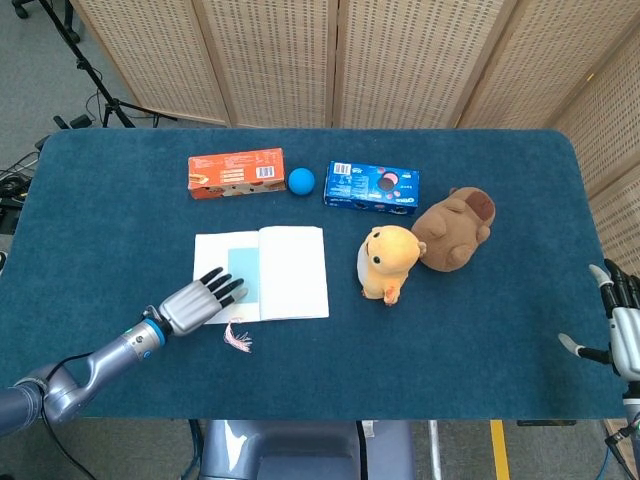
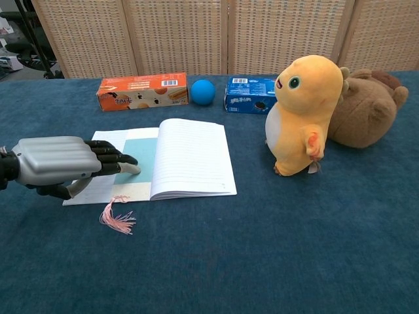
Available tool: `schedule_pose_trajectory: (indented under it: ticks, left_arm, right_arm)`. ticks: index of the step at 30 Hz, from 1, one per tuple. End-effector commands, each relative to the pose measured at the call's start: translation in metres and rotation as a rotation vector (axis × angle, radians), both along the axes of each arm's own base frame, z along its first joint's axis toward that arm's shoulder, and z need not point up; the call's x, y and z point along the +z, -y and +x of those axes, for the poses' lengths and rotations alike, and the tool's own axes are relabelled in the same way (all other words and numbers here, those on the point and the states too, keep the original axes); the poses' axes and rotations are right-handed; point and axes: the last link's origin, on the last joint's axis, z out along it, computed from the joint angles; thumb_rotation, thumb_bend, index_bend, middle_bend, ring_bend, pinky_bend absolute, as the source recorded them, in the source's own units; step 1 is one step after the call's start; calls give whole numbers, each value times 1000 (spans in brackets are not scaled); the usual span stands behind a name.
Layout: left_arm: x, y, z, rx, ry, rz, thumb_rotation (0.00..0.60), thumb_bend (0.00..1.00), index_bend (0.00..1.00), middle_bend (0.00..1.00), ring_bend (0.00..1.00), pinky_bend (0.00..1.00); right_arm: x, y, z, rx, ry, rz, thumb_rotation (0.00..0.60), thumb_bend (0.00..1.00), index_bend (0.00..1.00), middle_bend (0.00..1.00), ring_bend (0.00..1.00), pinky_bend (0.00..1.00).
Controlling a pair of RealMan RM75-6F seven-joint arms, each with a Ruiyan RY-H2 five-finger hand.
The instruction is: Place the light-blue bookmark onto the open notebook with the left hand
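Left hand: the left hand (image 2: 55,163) is lying palm down over the near left corner of the notebook (image 2: 190,157), fingers stretched out side by side, holding nothing; the fingertips (image 2: 127,161) are reaching onto the bookmark's left edge, though I cannot tell whether they are pressing on it.
Bookmark: the light-blue bookmark (image 2: 141,157) is lying flat on the notebook's left page, beside the fold; its pink tassel (image 2: 118,217) is trailing off the near edge onto the table (image 2: 262,261).
Notebook: it is lying open on the blue cloth, left of centre in the head view (image 1: 285,270).
Right hand: the right hand (image 1: 620,325) is showing only at the head view's right edge, well apart from everything, fingers up and apart, gripping nothing.
Toys: a yellow plush (image 2: 304,111) is standing right of the notebook, with a brown plush (image 2: 370,108) touching it behind.
Far row: an orange box (image 2: 141,90), a blue ball (image 2: 203,91) and a blue cookie box (image 2: 252,95) are sitting beyond the notebook.
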Motion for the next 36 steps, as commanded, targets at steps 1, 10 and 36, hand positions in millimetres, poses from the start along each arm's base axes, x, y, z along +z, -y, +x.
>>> schedule_pose_trajectory:
  ticks: [1,10,36]
  left_arm:
    - [0,0,1,-5,5,0,600,1000,0,0,0,0]
    - [6,1,2,-13,24,11,600,1000,0,0,0,0]
    - [149,31,-62,422,520,546,600,0,0,0,0,0]
  right_arm:
    - [0,0,0,0,0,-1,600,0,0,0,0,0]
    - [0,0,-1,-5,1,3,600,0,0,0,0,0]
    - [0,-5,5,21,0,-5,600,0,0,0,0,0]
